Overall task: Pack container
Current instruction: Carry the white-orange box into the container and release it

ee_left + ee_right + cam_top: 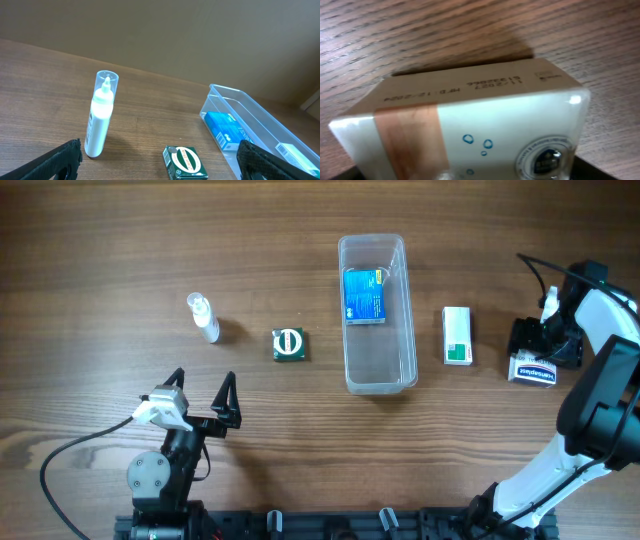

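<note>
Near left, the left gripper (200, 405) spreads its black fingers wide, empty. Beyond it stands a white plastic bottle (204, 318) with a clear cap, then a square green box (289, 344) with a round white emblem. The container (343, 320), a clear rounded tub, sits mid-table with a glossy blue box (365, 295) at its far end. To the right lie a white-and-green carton (458, 336) and a white carton (533, 370) stamped "MFD" under the right gripper (545, 352), whose grip cannot be told.

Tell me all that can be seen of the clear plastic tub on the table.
The clear, see-through plastic tub is a long rectangle with rounded corners and a thick rim. It has no lid and stands upright on the brown wooden table, its long side running away from the robot. A blue rectangular box lies inside at the far end; the near part is bare. Nothing else touches it.
</note>
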`<control>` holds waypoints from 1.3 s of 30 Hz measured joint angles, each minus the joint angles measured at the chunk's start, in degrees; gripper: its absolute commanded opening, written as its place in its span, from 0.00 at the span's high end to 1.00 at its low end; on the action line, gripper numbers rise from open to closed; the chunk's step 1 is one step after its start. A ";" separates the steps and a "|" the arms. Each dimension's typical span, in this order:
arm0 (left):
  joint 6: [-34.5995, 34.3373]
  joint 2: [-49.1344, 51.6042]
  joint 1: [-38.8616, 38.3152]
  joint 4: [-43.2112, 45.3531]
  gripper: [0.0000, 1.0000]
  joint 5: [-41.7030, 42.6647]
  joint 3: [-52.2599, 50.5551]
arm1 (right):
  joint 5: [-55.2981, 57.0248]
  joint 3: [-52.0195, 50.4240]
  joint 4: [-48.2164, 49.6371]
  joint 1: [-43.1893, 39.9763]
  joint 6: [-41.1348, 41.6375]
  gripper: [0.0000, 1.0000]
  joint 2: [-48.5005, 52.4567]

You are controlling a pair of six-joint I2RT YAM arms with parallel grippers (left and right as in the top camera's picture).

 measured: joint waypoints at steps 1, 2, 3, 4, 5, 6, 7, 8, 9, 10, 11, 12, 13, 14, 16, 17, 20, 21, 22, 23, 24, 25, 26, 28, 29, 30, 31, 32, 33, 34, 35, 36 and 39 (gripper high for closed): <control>0.00 0.00 0.00 0.00 0.00 0.00 0.00 | 0.22 0.00 0.00 0.00 0.63 0.30 0.00; 0.00 0.00 0.00 0.00 0.00 0.00 0.00 | 0.55 0.00 -0.02 0.02 0.87 0.31 0.00; 0.00 0.00 0.00 0.00 0.00 0.00 0.00 | 0.61 0.02 0.00 0.02 1.40 0.32 -0.02; 0.00 0.00 0.00 0.00 0.00 0.00 0.00 | 0.63 0.02 0.00 0.02 2.03 0.32 -0.02; 0.00 0.00 0.00 0.00 0.00 0.00 0.00 | 0.63 0.02 0.00 0.02 2.29 0.32 -0.02; 0.00 0.00 0.00 0.00 0.00 0.00 0.00 | 0.66 0.02 0.00 0.02 2.56 0.32 -0.04; 0.00 0.00 0.00 0.00 0.00 0.00 0.00 | 0.72 0.02 -0.02 0.02 3.06 0.33 -0.04; 0.00 0.00 0.00 0.00 0.00 0.00 0.00 | 0.74 0.09 -0.09 0.02 3.32 0.33 -0.04; 0.00 0.00 0.00 0.00 0.00 0.00 0.00 | 0.74 0.35 -0.48 0.02 3.52 0.33 -0.07; 0.00 0.00 0.00 0.00 0.00 0.00 0.00 | 0.72 0.81 -1.11 0.02 3.69 0.33 -0.04; 0.00 0.00 0.00 0.00 0.00 0.00 0.00 | 0.50 1.11 -1.64 0.02 3.72 0.34 -0.07; 0.00 0.00 0.00 0.00 0.00 0.00 0.00 | 0.11 1.60 -2.45 0.04 3.76 0.36 -0.07; 0.00 0.00 0.00 0.00 0.00 0.00 0.00 | -0.39 2.47 -3.41 0.24 3.87 0.37 -0.07; 0.00 0.00 0.00 0.00 0.00 0.00 0.00 | -0.83 3.48 -4.50 0.57 4.00 0.37 -0.15; 0.00 0.00 0.00 0.00 0.00 0.00 0.00 | -1.90 6.88 -8.46 1.64 4.17 0.37 -0.46; 0.00 0.00 0.00 0.02 0.00 0.00 0.00 | -2.78 9.42 -10.49 2.56 4.17 0.38 -0.96; 0.00 0.00 0.00 0.00 0.00 0.00 0.00 | -5.73 16.83 -15.41 6.43 4.81 0.37 -3.50; 0.00 0.00 0.00 0.00 0.00 0.00 0.00 | -6.36 18.88 -16.02 8.22 5.27 0.37 -4.57; 0.00 0.00 0.00 0.00 0.00 0.00 0.00 | -7.02 21.29 -16.20 11.17 5.97 0.37 -5.99; 0.00 0.00 0.00 0.00 0.00 0.00 0.00 | -7.39 22.43 -16.24 13.18 6.29 0.37 -6.78; 0.00 0.00 0.00 0.00 0.00 0.00 0.00 | -7.67 23.34 -16.31 15.39 6.49 0.37 -7.41; 0.00 0.00 0.00 0.00 0.00 0.00 0.00 | -7.82 23.98 -16.28 17.14 6.58 0.37 -7.76; 0.00 0.00 0.00 0.00 0.00 0.00 0.00 | -7.93 24.41 -16.24 18.38 6.75 0.37 -7.89; 0.00 0.00 0.00 0.00 0.00 0.00 0.00 | -8.41 25.33 -14.99 24.92 6.95 0.37 -8.07; 0.00 0.00 0.00 0.00 0.00 0.00 0.00 | -8.48 25.33 -13.79 27.21 7.21 0.37 -8.07; 0.00 0.00 0.00 0.00 0.00 0.00 0.00 | -8.50 25.33 -12.52 29.27 7.72 0.36 -8.07; 0.00 0.00 0.00 0.00 0.00 0.00 0.00 | -8.48 25.33 -11.17 31.82 8.46 0.36 -8.07; 0.00 0.00 0.00 0.00 0.00 0.00 0.00 | -8.44 25.33 -10.10 33.88 9.18 0.34 -8.07; 0.00 0.00 0.00 0.00 0.00 0.00 0.00 | -8.28 25.33 -9.42 35.67 9.79 0.33 -8.07; 0.00 0.00 0.00 0.00 0.00 0.00 0.00 | -7.85 25.33 -8.72 37.35 10.43 0.33 -8.07; 0.00 0.00 0.00 0.00 0.00 0.00 0.00 | -7.19 25.33 -7.98 38.93 11.28 0.33 -8.07; 0.00 0.00 0.00 0.00 0.00 0.00 0.00 | -6.25 25.33 -7.58 40.28 12.22 0.32 -8.07; 0.00 0.00 0.00 0.00 0.00 0.00 0.00 | -3.26 25.33 -7.48 43.54 14.60 0.32 -8.07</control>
